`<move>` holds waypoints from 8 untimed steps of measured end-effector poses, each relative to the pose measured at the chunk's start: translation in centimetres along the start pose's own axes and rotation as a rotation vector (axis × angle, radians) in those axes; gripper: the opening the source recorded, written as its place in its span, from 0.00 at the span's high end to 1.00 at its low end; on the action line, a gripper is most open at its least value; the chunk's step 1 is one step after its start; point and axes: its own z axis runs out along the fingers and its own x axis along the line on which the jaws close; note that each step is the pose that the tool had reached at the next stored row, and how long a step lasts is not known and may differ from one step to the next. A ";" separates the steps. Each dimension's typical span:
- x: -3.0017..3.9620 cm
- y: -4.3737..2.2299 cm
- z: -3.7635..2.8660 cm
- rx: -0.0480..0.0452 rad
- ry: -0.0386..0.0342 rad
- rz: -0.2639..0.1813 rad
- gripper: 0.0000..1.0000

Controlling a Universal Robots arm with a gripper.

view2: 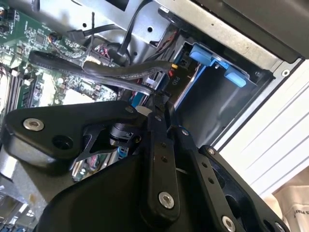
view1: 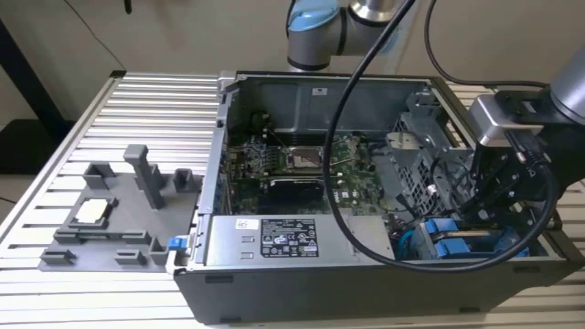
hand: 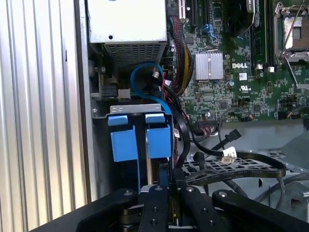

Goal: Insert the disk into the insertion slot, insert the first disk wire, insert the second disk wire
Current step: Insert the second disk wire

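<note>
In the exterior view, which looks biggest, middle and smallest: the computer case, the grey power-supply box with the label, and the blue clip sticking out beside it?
1. Computer case, biggest by far.
2. Power-supply box, which sits inside the case.
3. Blue clip, tiny at the case's outer wall.

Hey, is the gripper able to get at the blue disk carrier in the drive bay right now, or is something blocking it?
Probably yes. The gripper hangs directly over the blue disk carrier seated in the drive bay. Black cables run close alongside, but the carrier's tabs look uncovered, so the way seems free.
</note>
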 end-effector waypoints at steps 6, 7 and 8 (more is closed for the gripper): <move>0.03 -0.07 0.39 0.0000 0.0005 0.000 0.84; 0.04 -0.07 0.45 0.0000 0.0011 0.000 0.84; 0.04 -0.07 0.47 0.0000 0.0011 0.000 0.84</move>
